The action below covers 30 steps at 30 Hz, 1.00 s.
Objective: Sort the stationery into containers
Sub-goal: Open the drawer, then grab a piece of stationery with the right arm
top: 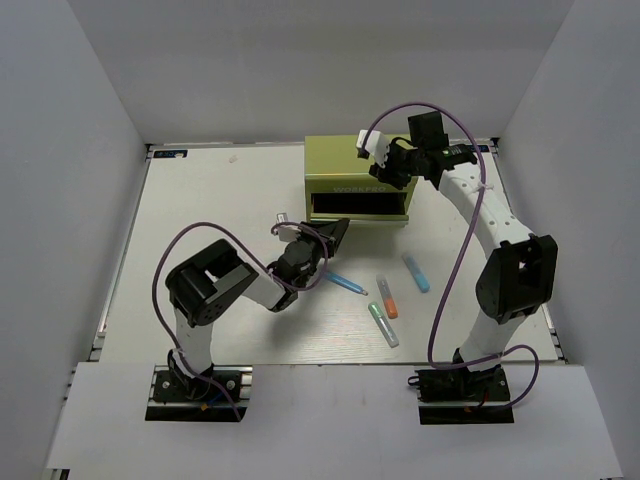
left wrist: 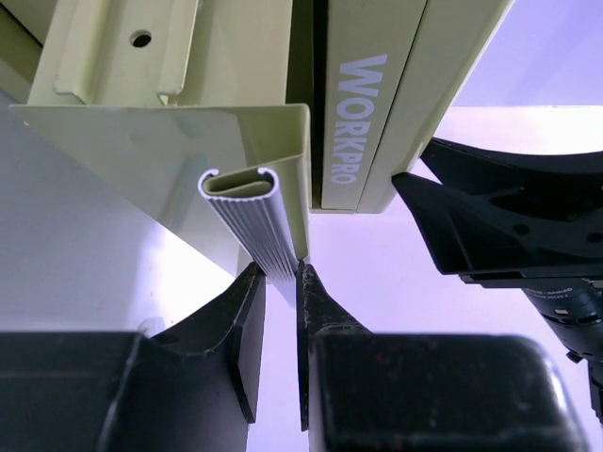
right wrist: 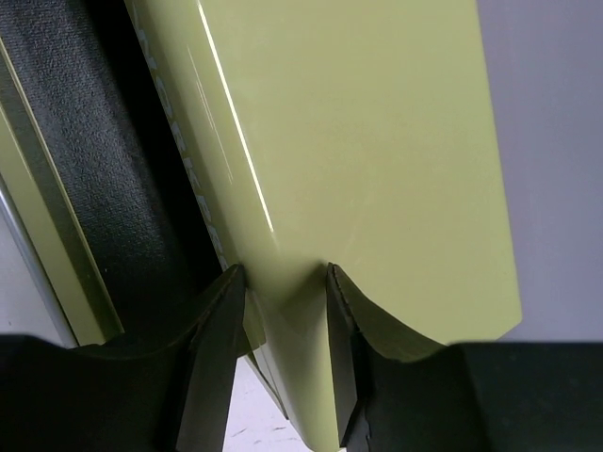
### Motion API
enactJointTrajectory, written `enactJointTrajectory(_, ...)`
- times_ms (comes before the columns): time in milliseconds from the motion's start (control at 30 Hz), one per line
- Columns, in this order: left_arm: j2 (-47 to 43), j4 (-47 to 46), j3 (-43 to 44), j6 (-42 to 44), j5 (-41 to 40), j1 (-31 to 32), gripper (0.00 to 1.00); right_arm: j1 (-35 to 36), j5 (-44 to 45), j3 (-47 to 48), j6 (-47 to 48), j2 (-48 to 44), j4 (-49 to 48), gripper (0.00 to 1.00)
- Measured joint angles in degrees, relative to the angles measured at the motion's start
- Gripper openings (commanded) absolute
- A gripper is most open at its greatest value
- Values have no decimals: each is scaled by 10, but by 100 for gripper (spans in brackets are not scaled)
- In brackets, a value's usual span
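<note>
**Inspector:** Where is the stationery lying?

**Assistant:** All four pieces are lying loose on the white table, in front of the olive-green tool chest. The thin blue pen is lying furthest left. The orange-capped marker is sitting to its right, with the green-capped marker just nearer the arm bases. The light-blue marker is resting furthest right. All four are lying apart from one another.

**Inspector:** And the chest?

**Assistant:** It is standing at the far side of the table, with one drawer standing pulled out towards the pens and showing a dark lining. I cannot tell which of the two drawers it is. The WORKPRO label is showing on the front beside it.

**Inspector:** The claws?

**Assistant:** The left gripper is pinching the ribbed drawer handle, its fingers pressing on either side. The right gripper is opening around an edge of the chest near its right rear, with the green metal sitting between its fingers.

**Inspector:** Anything obstructing?

**Assistant:** The left wrist is lying between the drawer front and the blue pen. The right arm's purple cable is hanging just right of the light-blue marker.
</note>
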State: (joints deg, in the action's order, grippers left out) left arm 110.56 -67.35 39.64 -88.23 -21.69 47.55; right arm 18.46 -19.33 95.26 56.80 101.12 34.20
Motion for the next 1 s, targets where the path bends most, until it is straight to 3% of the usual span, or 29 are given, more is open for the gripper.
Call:
enactJointTrajectory(67, -7, 10, -1, 3, -1, 2, 5, 0, 1, 2, -4, 1, 2, 46)
enactJointTrajectory(100, -10, 16, -2, 4, 0, 2, 12, 0, 2, 2, -5, 1, 2, 53)
enactJointTrajectory(133, -15, 22, -3, 6, 0, 2, 29, 0, 3, 2, -8, 2, 1, 64)
enactJointTrajectory(267, -29, 47, -13, 21, 7, 6, 58, 0, 10, 1, -9, 13, -18, 76)
enactJointTrajectory(367, -30, 68, -20, 31, 17, 11, 66, 0, 10, -7, -9, 11, -29, 78)
enactJointTrajectory(600, -72, 115, -31, 70, 44, 14, 69, -1, 8, -60, -9, -28, -55, 79)
enactJointTrajectory(833, -202, 195, -57, 139, 70, 14, 71, -5, 5, -160, -11, -136, -42, 80)
enactJointTrajectory(933, -271, 273, -51, 194, 83, 14, 72, -5, 4, -193, -26, -190, -40, 73)
enactJointTrajectory(967, -296, 316, -40, 221, 87, 14, 74, -5, 3, -213, -43, -223, -43, 61)
enactJointTrajectory(1000, -311, 344, -32, 239, 89, 14, 76, -5, 3, -222, -46, -237, -43, 54)
